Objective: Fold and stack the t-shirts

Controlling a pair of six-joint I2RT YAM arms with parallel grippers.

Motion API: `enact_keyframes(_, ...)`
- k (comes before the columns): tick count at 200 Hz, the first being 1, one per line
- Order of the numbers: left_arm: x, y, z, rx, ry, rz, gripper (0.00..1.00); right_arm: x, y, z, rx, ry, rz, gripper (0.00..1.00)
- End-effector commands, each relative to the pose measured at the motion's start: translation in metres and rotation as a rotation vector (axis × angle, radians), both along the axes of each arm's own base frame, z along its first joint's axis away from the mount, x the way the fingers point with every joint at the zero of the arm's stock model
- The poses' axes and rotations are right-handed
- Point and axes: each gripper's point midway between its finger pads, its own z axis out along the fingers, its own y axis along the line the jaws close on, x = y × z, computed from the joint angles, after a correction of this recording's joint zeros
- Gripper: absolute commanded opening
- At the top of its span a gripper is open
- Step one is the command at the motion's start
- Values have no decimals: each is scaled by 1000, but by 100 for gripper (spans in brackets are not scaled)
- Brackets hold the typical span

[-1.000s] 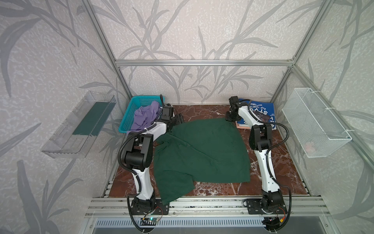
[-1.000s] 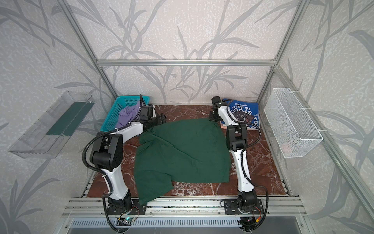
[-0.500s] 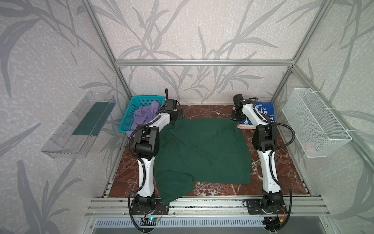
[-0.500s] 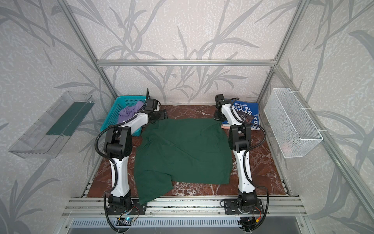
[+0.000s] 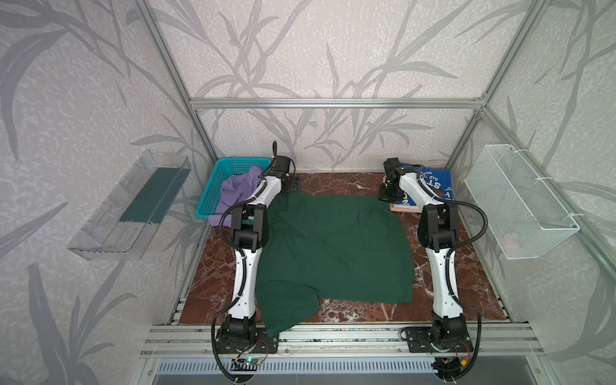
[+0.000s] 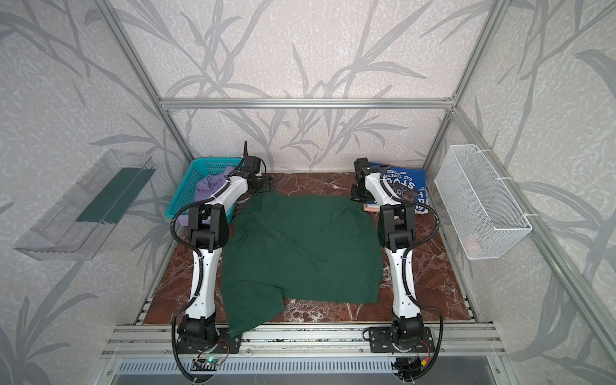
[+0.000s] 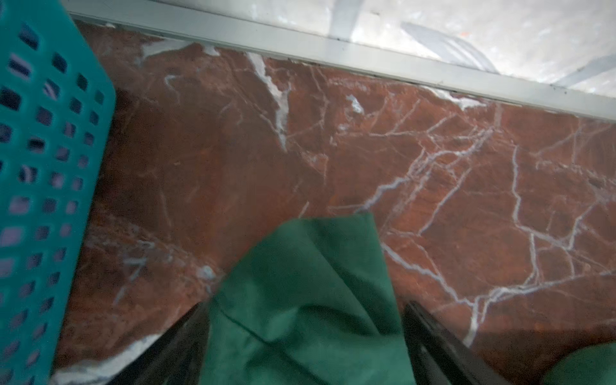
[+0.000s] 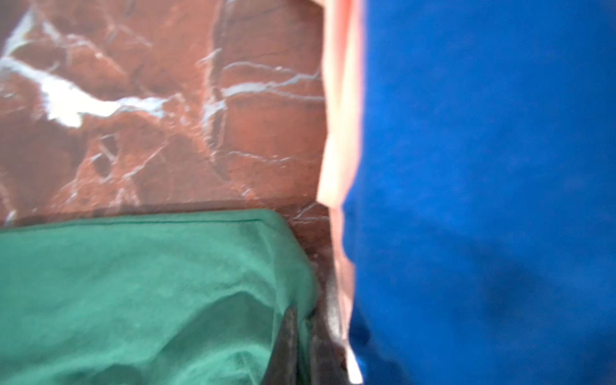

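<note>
Dark green t-shirt (image 5: 333, 246) now lies flatter on the marble desk (image 5: 336, 185), its far edge drawn back. Left tool (image 7: 303, 310) stands wide, with one corner loose between its jaws. The right tool (image 8: 303, 316) pinches the other corner beside the blue t-shirt (image 8: 483, 166). Spreading seems nearly finished, with folding next.

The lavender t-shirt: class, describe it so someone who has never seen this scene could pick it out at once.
On the marble table, a turquoise basket stands at the far left corner. The lavender t-shirt lies crumpled in it, spilling over the near rim. Nothing else is purple.
</note>
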Motion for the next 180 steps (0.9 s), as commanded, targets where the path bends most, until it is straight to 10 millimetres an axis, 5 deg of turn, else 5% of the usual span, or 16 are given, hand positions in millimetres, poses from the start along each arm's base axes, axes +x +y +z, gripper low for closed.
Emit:
enact_keyframes(1, -6, 4, -18, 1, 77, -25, 91, 5, 11, 29, 73, -75, 43, 0)
enact_keyframes(52, 5, 8, -29, -39, 71, -1, 90, 5, 18, 21, 115, -62, 66, 1)
enact_keyframes(101, 2, -6, -44, -116, 113, -45, 79, 6, 10, 22, 148, -57, 39, 0)
enact_keyframes(180, -2, -11, -48, -137, 132, -73, 30, 16, 21, 20, 198, -45, 89, 0)
